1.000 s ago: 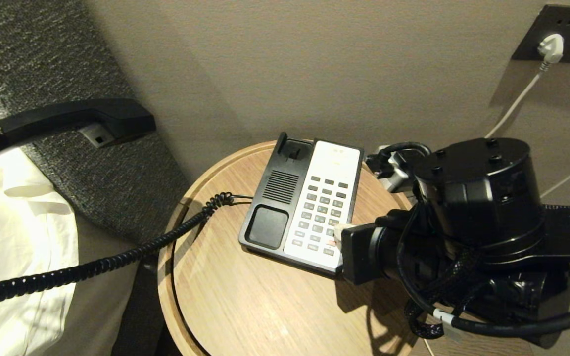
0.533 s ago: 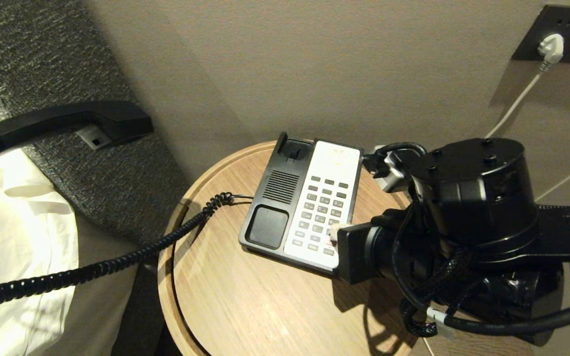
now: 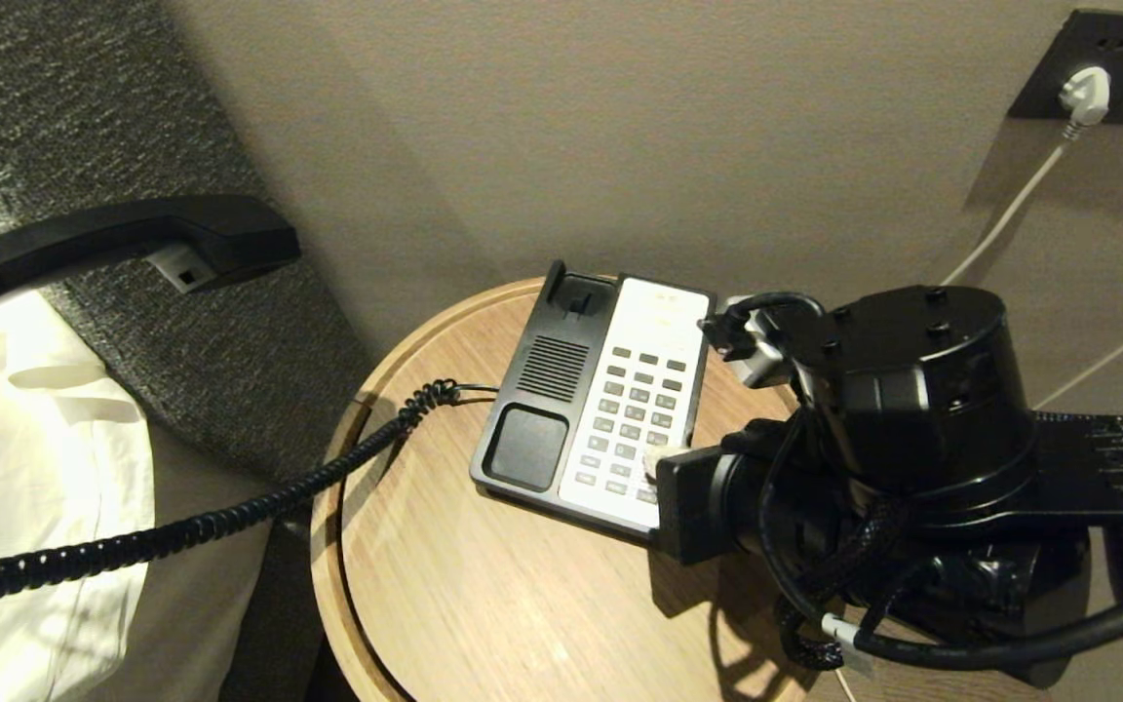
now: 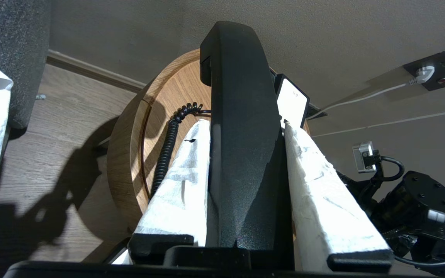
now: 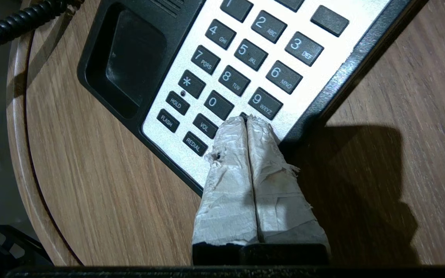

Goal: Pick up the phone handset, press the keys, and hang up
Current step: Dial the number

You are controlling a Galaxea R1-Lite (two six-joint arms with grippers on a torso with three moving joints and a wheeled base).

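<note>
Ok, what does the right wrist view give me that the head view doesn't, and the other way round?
Only the right wrist view: the right gripper, taped fingers pressed together, tips at the keys just below 0 and 9; key labels are readable.
Only the head view: the phone handset held up off the phone base, away to the robot's left, and the wall socket.
Both: keypad, empty cradle, coiled cord, round wooden table.
</note>
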